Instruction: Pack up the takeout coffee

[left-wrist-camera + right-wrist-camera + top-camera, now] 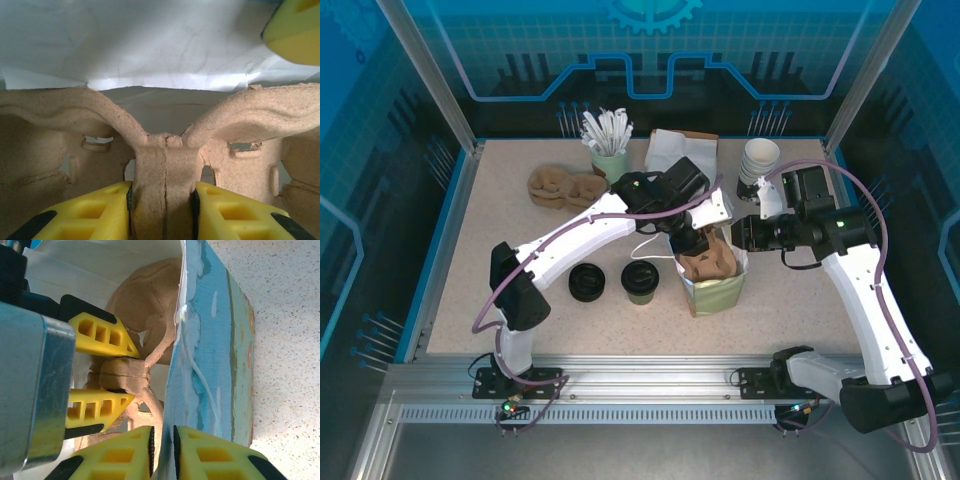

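Note:
The takeout coffee (640, 282), a small olive-sided cup with a black lid, stands on the table left of the paper bag (720, 295). Neither gripper touches it. My left gripper (690, 243) reaches down into the bag's mouth. It is shut on the centre post of a brown pulp cup carrier (165, 165), one yellow finger on each side. My right gripper (162, 447) is closing on the bag's blue-green wall (210, 355) at its rim, one finger inside and one outside. The carrier (145, 295) sits inside the bag, next to that wall.
A low black pile of lids (587, 282) lies left of the coffee. At the back are a stack of pulp carriers (565, 187), a green cup of white sticks (610, 150), folded paper (680, 150) and stacked white cups (760, 160).

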Motion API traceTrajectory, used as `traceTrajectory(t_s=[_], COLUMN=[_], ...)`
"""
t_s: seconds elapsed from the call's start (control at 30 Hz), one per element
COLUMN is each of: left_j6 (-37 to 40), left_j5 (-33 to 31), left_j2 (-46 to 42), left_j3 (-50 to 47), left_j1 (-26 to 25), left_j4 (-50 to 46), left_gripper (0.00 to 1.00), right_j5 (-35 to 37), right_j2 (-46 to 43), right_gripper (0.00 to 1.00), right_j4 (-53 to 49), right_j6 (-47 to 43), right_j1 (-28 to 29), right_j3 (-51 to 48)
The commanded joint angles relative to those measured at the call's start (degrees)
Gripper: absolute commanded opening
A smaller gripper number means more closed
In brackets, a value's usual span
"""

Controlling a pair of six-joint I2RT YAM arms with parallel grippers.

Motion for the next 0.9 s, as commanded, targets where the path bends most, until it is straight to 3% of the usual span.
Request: traceTrajectory(t_s=[0.0, 0.87], left_j6=[1.4, 3.9], left_j5=[-0.2, 0.1], left_j2=[1.1, 4.1], left_j3=[1.6, -0.4], left_j1=[-1.0, -1.5], left_j4=[-0.9, 0.1], left_gripper=[0.35, 0.35], right_j5=[-3.2, -0.6], right_j2=[-3.6, -4.8], right_gripper=[0.04, 0.0], right_j4=[2.3, 2.4], right_j6=[1.6, 4.4], right_j1=[0.0, 1.6], right_j3=[-3.0, -3.3])
